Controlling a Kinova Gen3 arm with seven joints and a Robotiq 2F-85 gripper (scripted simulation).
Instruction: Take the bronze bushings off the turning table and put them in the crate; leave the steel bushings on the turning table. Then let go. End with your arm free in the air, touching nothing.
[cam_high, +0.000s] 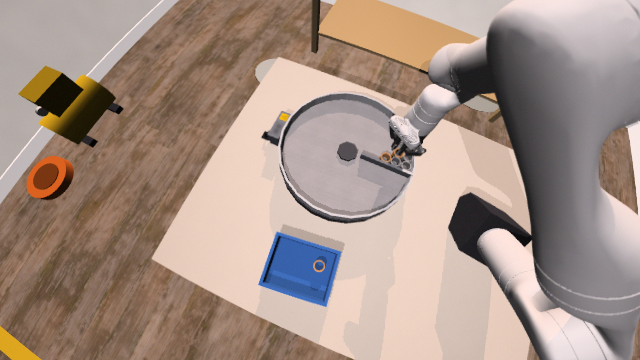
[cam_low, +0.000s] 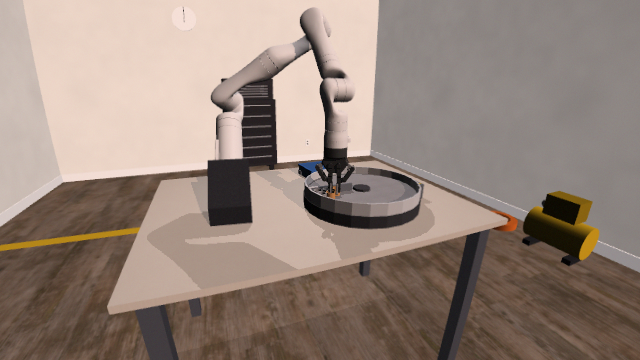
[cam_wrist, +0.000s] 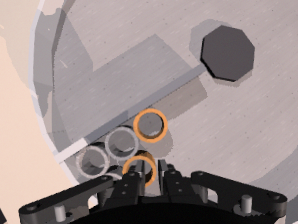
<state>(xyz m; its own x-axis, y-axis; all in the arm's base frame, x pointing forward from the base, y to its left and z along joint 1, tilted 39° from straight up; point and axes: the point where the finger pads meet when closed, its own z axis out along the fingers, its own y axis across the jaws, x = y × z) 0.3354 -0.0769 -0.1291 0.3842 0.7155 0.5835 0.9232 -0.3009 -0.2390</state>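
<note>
The turning table (cam_high: 317, 135) (cam_low: 365, 207) (cam_wrist: 250, 125) holds the bushings in a cluster beside its bar. A bronze bushing (cam_wrist: 150, 140) stands near the bar in the wrist view. Another bronze bushing (cam_wrist: 125, 170) stands at my gripper (cam_high: 399, 150) (cam_low: 334, 190) (cam_wrist: 151, 169). My gripper points down and is open by a narrow gap, with the fingers at that bushing's right wall; no firm grip shows. A steel bushing (cam_wrist: 93, 176) and a second steel bushing (cam_wrist: 137, 144) stand to the left; a third is mostly hidden. The blue crate (cam_high: 287, 255) (cam_low: 309, 168) holds one bronze bushing (cam_high: 313, 266).
The dark bar (cam_high: 382, 165) (cam_wrist: 170, 86) runs beside the cluster towards the dark hub (cam_high: 347, 151) (cam_wrist: 228, 53). A raised rim surrounds the turning table. A black block (cam_high: 472, 225) (cam_low: 229, 192) stands on the table near the arm's base.
</note>
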